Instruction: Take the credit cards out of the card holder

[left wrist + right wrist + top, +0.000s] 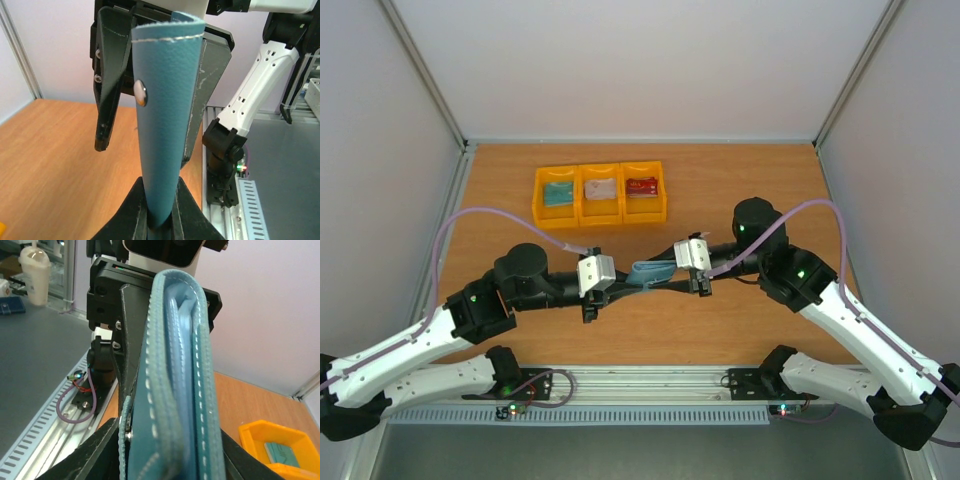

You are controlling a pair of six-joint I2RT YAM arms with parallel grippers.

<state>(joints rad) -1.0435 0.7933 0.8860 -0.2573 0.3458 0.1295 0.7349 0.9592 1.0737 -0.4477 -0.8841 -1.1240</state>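
Note:
The teal-blue card holder [652, 272] hangs in the air above the table's middle, between my two grippers. My left gripper [160, 217] is shut on its snap flap [165, 115]. My right gripper [165, 460] is open. Its jaws stand wide on either side of the holder's loose stitched layers [170, 390]. In the left wrist view one of its fingers [107, 100] stands apart from the holder and the other touches it. No card shows inside the holder. A teal card [558, 192], a whitish card [601, 188] and a red card [641, 186] each lie in a yellow bin.
Three joined yellow bins [600, 213] stand on the wooden table behind the grippers. One bin [260, 432] also shows in the right wrist view. A metal rail [640, 385] runs along the near edge. White walls close in the sides and back.

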